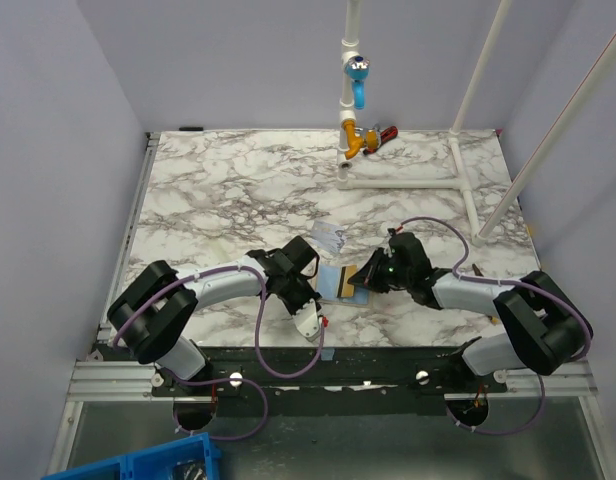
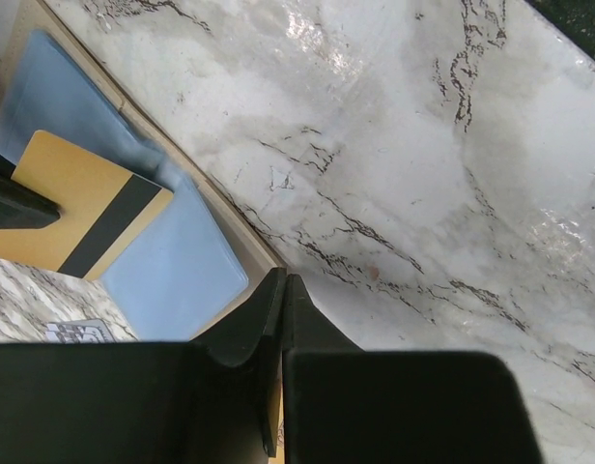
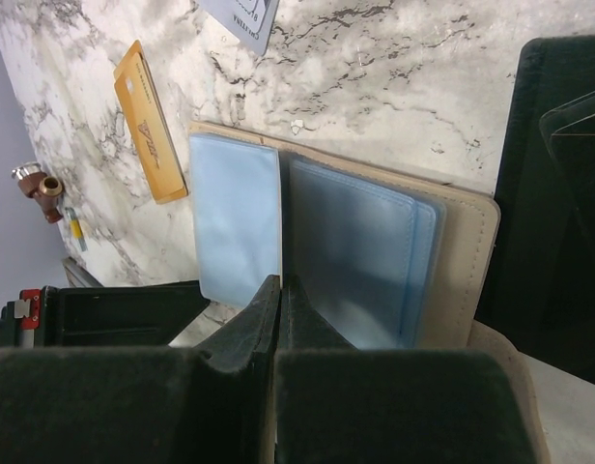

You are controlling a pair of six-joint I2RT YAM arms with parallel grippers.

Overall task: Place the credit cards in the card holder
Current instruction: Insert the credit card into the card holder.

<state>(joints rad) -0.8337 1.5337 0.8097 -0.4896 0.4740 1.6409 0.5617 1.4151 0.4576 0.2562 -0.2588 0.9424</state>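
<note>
A beige card holder (image 3: 476, 251) lies opened flat near the front edge of a marble table (image 1: 238, 190), light-blue inside up, one long edge running diagonally away from the left gripper (image 2: 281, 280), which is closed on that edge. The right gripper (image 3: 278, 285) is closed, tips down by the fold, pinching a gold-orange card. The card (image 2: 80, 198) is held over the holder's middle, long side parallel to the fold, while a pale patterned card (image 1: 329, 238) lies on the marble nearby.

Lavender walls (image 1: 68, 120); white-grey marble tabletop (image 1: 238, 190); white pipe frame (image 1: 458, 180); blue bin (image 1: 138, 465) below near edge.
</note>
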